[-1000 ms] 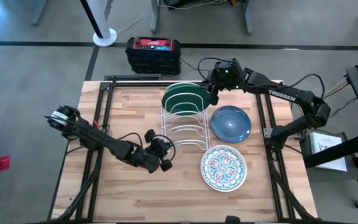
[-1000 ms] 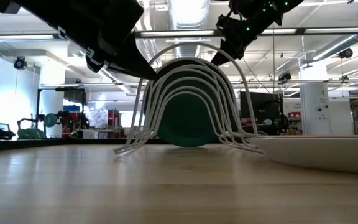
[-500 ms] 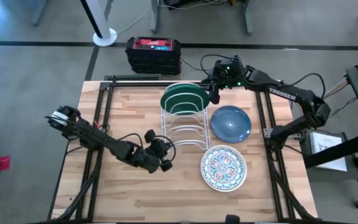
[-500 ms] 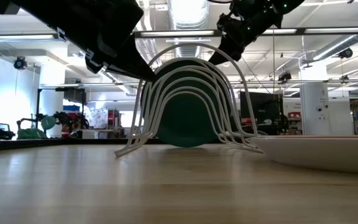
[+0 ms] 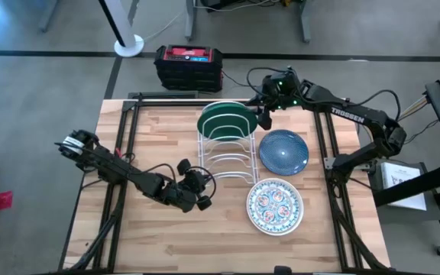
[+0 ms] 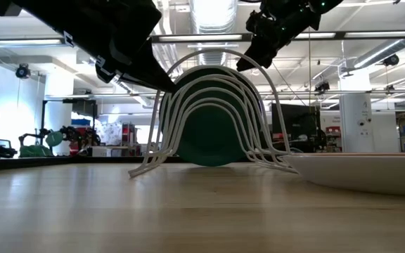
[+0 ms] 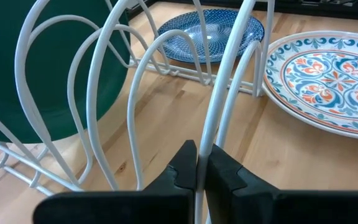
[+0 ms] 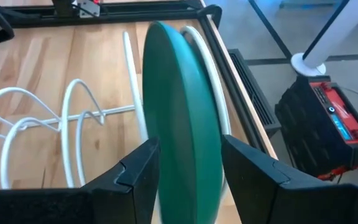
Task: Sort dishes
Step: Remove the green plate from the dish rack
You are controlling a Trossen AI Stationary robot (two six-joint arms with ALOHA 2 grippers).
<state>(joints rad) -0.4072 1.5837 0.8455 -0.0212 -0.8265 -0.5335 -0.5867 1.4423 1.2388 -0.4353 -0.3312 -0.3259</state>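
- Our right pincer (image 8: 185,168) sits at the back of the worktop with its fingers spread to either side of the green dish's (image 5: 225,120) rim, a gap showing on each side: released.
- The green dish stands upright in the rearmost slot of the white wire rack (image 5: 228,153).
- Our left pincer (image 7: 197,171) is clenched on one wire of that rack at its front-left end.
- The blue speckled dish (image 5: 283,150) lies flat just right of the rack; the floral dish (image 5: 275,206) lies flat in front of it, near the right edge.
- The wooden worktop (image 5: 159,237) is bare along its left half and front.
- Beyond the back edge, a red-topped black case (image 5: 189,65) sits on the grey floor.
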